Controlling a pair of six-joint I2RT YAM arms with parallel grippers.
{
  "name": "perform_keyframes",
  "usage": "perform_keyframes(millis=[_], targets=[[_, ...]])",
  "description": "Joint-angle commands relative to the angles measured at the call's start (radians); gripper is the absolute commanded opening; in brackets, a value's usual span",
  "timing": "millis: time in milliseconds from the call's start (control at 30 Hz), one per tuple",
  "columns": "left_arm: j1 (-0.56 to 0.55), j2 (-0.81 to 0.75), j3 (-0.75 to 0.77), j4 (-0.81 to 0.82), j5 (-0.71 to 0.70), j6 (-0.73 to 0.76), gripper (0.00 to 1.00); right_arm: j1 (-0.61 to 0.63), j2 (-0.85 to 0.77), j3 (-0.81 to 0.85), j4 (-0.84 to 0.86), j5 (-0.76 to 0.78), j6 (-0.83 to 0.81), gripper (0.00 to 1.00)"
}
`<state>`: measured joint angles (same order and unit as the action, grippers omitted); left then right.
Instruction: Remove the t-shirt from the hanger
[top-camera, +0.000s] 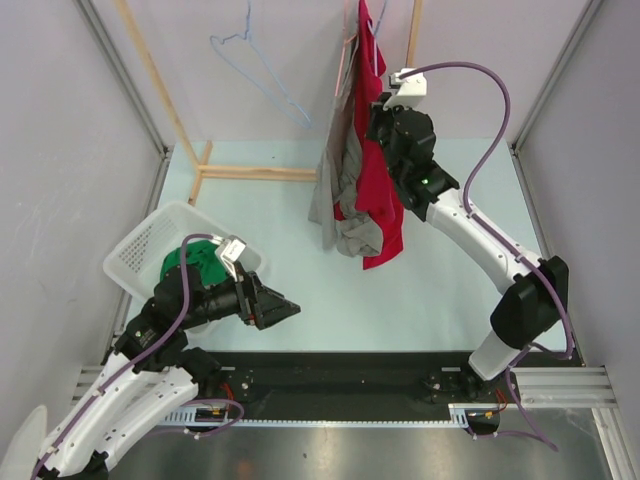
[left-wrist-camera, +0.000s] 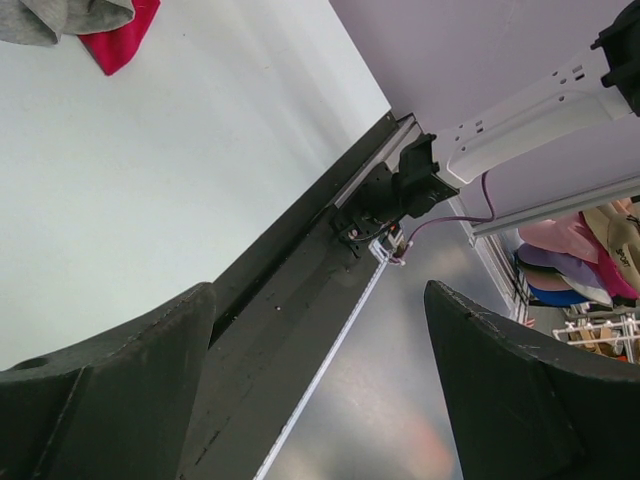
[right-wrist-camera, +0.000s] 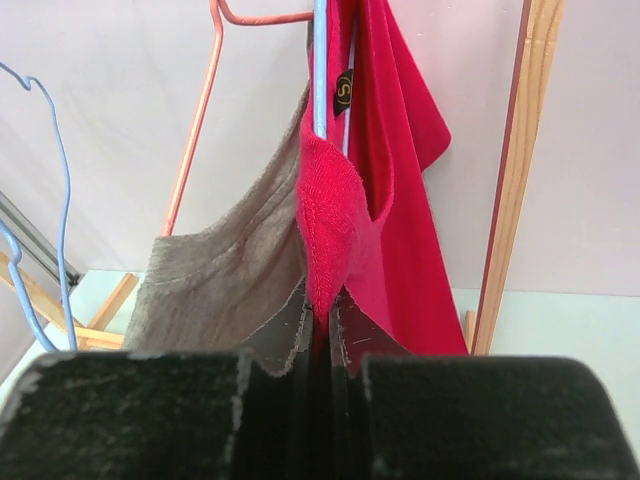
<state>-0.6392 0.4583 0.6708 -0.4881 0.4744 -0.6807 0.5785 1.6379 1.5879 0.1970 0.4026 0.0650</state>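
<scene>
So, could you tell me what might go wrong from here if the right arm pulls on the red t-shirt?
1. The right gripper is shut on only a small fold of the red t-shirt, which may slip out when pulled.
2. The grey garment hangs against the red t-shirt, so it could be dragged along.
3. The left gripper is open and far off, so nothing steadies the hanger.

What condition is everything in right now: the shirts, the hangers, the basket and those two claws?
Red t-shirt: hanging on its hanger, pinched high up.
Gray t-shirt: hanging beside the red one.
Blue hanger: hanging bare.
White basket: upright on the table, something green inside.
Left gripper: open, empty.
Right gripper: shut on the red t-shirt.
</scene>
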Motion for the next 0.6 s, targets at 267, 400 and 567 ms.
perform_keyframes(millis=[267, 400, 567], targets=[[-0.005, 0.078, 0.127, 0.072, 0.024, 0.012, 0.9, 0.112, -0.321, -0.199, 0.026, 0.117, -0.01, 0.0], [-0.005, 0.132, 0.161, 0.143, 0.058, -0.011, 0.89, 0.156, -0.466, -0.321, -0.118, 0.183, 0.089, 0.0], [-0.048, 0.236, 0.209, 0.259, 0.047, -0.071, 0.87, 0.199, -0.633, -0.402, -0.399, 0.191, 0.206, 0.0]])
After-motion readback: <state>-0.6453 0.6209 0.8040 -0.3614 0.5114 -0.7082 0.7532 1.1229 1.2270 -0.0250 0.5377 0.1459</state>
